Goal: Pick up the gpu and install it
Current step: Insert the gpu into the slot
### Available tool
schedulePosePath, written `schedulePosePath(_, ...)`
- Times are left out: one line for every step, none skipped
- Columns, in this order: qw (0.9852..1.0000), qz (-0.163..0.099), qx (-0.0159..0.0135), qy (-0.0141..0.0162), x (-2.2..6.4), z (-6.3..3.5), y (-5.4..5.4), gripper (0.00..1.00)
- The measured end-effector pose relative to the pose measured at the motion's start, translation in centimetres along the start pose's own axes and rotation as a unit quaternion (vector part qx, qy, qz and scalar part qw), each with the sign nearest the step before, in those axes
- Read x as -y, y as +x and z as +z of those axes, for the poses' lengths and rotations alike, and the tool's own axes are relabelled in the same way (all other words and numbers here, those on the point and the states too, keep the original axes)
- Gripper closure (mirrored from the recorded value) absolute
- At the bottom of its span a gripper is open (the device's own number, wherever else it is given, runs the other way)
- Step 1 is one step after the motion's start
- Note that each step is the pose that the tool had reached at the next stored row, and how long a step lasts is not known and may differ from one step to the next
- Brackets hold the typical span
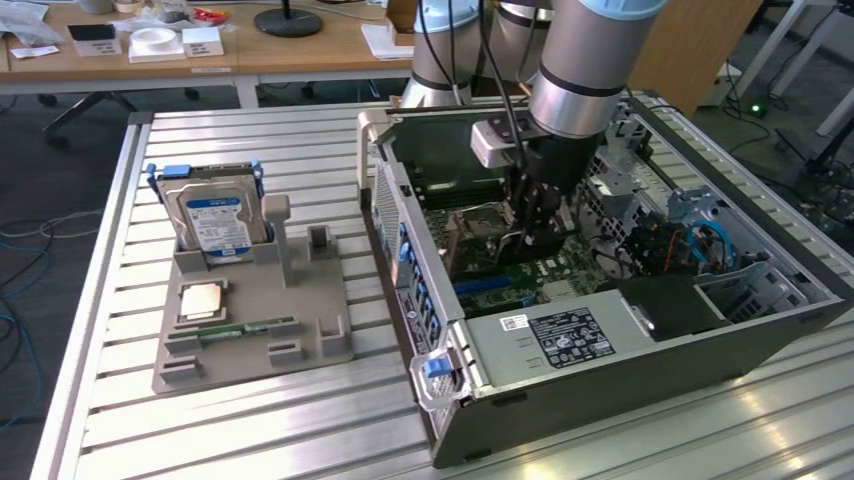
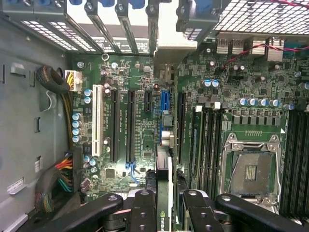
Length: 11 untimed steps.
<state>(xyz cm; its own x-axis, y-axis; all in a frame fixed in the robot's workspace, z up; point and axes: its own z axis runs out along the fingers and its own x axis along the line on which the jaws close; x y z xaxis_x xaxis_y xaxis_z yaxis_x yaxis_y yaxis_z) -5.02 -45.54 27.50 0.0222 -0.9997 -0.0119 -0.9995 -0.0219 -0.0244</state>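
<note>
The pick-up part of the job looks done. The black metal fingers [image 2: 143,212] are clamped on the gpu [image 2: 164,193], a thin flat card seen edge-on with a green logo strip, one finger on each face. The card hangs upright inside the open dark-grey computer case [image 1: 641,370]. This case lies on its side on the slatted aluminium worktop [image 1: 267,430], toward the edge at the exterior view's right.

Below the card is the green motherboard [image 2: 145,72], with its row of long black slots and one short blue expansion slot [image 2: 164,104]. In the wrist view the card's edge runs roughly in line with that blue slot. I cannot tell whether it touches the board. By my reading it is not seated, because most of the card stands clear of the slots.

Installation is therefore the part left: the card is inside the case and over the slot area but not pressed home.

Near the worktop's opposite edge, the grey moulded fixture [image 1: 254,340] holds a silver hard drive with a blue label [image 1: 214,225], a square processor chip [image 1: 203,300] and a slim green RAM stick [image 1: 254,327].
</note>
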Motion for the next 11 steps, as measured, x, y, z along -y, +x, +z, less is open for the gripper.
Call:
schedulePosePath(1.0000, 0.000, 0.0000, 0.0000, -0.02, 0.04, 0.00, 0.74)
schedulePosePath(1.0000, 0.000, 0.0000, 0.0000, -0.05, 0.10, 0.00, 0.74)
schedulePosePath(1.0000, 0.000, 0.0000, 0.0000, -0.09, 0.17, 0.00, 0.74)
schedulePosePath(1.0000, 0.000, 0.0000, 0.0000, -0.11, 0.24, 0.01, 0.74)
schedulePosePath(1.0000, 0.000, 0.0000, 0.0000, -0.15, 0.30, 0.02, 0.74)
schedulePosePath(1.0000, 0.000, 0.0000, 0.0000, -0.19, 0.37, 0.03, 0.74)
schedulePosePath(1.0000, 0.000, 0.0000, 0.0000, -0.23, 0.43, 0.03, 0.74)
schedulePosePath(1.0000, 0.000, -0.0001, 0.0000, -0.29, 0.47, 0.04, 0.74)
schedulePosePath(1.0000, 0.000, -0.0001, -0.0001, -0.39, 0.48, 0.04, 0.74)
schedulePosePath(1.0000, 0.000, 0.0000, 0.0000, -0.54, 0.50, 0.03, 0.74)
schedulePosePath(1.0000, 0.000, 0.0000, 0.0000, -0.69, 0.50, 0.02, 0.74)
